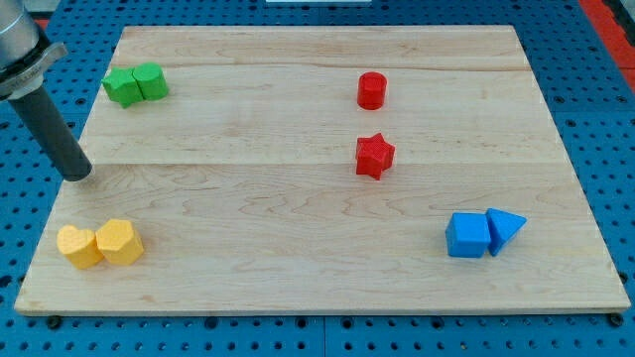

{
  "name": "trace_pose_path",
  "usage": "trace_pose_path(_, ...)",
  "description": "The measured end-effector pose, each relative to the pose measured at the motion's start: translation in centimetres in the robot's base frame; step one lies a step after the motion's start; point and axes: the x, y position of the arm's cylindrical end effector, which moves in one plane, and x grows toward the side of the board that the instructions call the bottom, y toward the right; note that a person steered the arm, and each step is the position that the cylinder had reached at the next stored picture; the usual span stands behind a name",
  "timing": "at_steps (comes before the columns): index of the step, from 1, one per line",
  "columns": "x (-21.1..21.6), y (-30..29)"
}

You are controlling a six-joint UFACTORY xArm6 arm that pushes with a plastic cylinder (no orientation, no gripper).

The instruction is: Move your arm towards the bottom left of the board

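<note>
My tip [77, 175] rests at the left edge of the wooden board [317, 278], about halfway down. The dark rod slants up to the view's top left. Two yellow blocks, touching, lie below the tip near the bottom left corner: one [77, 246] on the left and one [119, 241] on the right. Two green blocks, a star-like one [122, 86] and a rounded one [151, 80], touch each other above the tip near the top left corner. The tip touches no block.
A red cylinder [371, 89] and a red star [374, 156] stand right of centre. A blue cube [467, 236] and a blue triangle [505, 229] touch at the lower right. A blue pegboard [30, 228] surrounds the board.
</note>
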Motion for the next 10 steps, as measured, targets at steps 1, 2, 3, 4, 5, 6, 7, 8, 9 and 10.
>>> trace_pose_path(1, 0.3, -0.3)
trace_pose_path(2, 0.3, 0.5)
trace_pose_path(3, -2.3, 7.9)
trace_pose_path(4, -3.2, 13.4)
trace_pose_path(5, -3.2, 14.3)
trace_pose_path(6, -3.2, 14.3)
trace_pose_path(7, -1.5, 15.6)
trace_pose_path(8, 3.9, 18.1)
trace_pose_path(9, 10.3, 18.7)
trace_pose_path(10, 14.9, 16.2)
